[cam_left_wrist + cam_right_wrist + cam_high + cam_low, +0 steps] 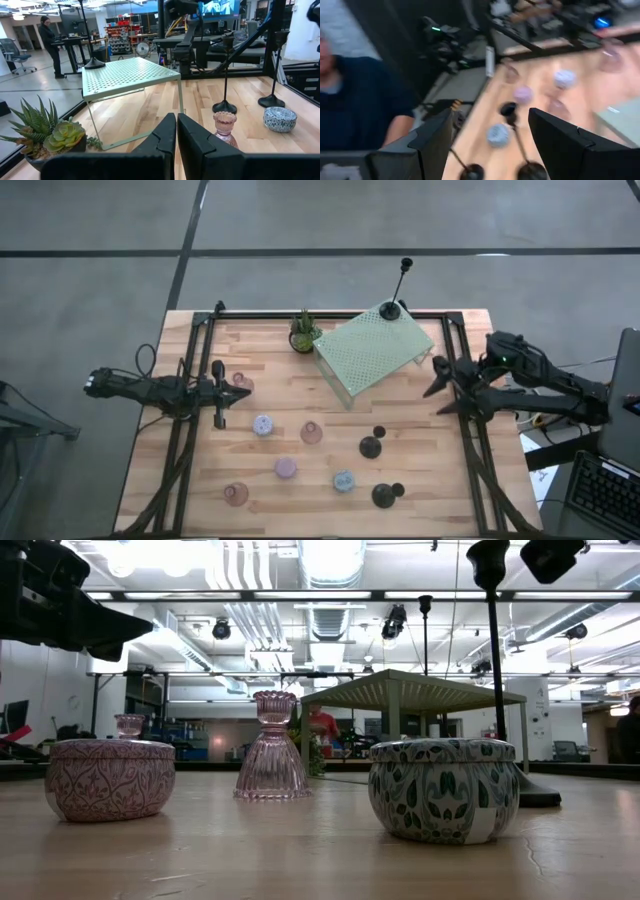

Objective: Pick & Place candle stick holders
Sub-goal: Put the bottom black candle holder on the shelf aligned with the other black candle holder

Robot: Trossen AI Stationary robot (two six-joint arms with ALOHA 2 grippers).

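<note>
Three black holders show: one (391,310) stands on the pale green platform (372,348), two (372,445) (385,496) stand on the table. Three pink glass cups (241,383) (312,432) (236,494) and three pastel round holders (263,424) (286,468) (344,480) stand on their bases. My left gripper (240,388) (176,135) is shut and empty. It is raised over the left part of the table, by the far-left pink cup. My right gripper (437,377) (490,145) is open and empty at the table's right side.
A small potted green plant (303,332) stands beside the platform's left corner. Black frame rails (190,380) (470,410) run along the table's left and right sides. A person in dark blue (350,95) shows beyond the table in the right wrist view.
</note>
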